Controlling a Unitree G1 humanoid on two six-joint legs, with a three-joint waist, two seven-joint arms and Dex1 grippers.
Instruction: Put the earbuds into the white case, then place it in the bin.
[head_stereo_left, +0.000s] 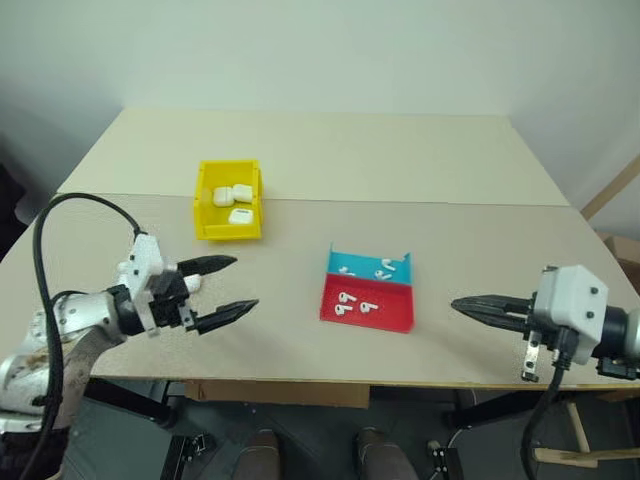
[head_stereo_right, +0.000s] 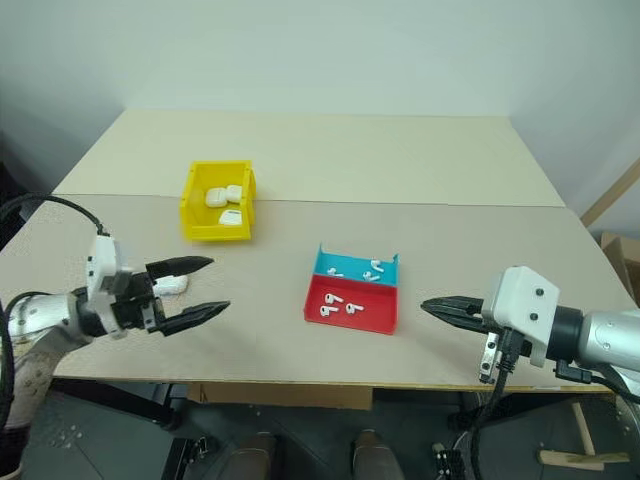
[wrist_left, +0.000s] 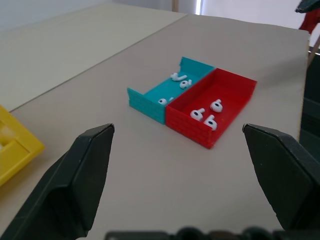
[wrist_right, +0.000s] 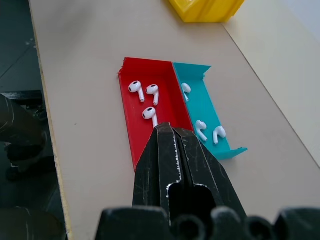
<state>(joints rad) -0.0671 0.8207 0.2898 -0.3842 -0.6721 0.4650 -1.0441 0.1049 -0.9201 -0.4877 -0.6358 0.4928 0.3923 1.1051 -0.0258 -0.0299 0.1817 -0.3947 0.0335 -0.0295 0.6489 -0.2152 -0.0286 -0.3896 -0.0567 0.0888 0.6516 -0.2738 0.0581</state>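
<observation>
Several white earbuds (head_stereo_left: 347, 298) lie in a shallow red and blue tray (head_stereo_left: 398, 318) at the table's middle front, some in each half. The yellow bin (head_stereo_left: 204, 205) stands further back on the left and holds three white cases (head_stereo_left: 241, 216). Another small white case (head_stereo_right: 172, 286) lies on the table, partly hidden behind my left gripper's fingers. My left gripper (head_stereo_left: 247, 283) hovers open and empty left of the tray, pointing toward it. My right gripper (head_stereo_left: 457, 303) is shut on nothing, right of the tray, pointing at it; the right wrist view has its joined fingertips (wrist_right: 167, 131) over the tray's near edge.
The tan table (head_stereo_left: 330, 150) has a seam running across it under the bin. Its front edge lies close below both grippers. A wooden post (head_stereo_left: 610, 188) leans at the far right.
</observation>
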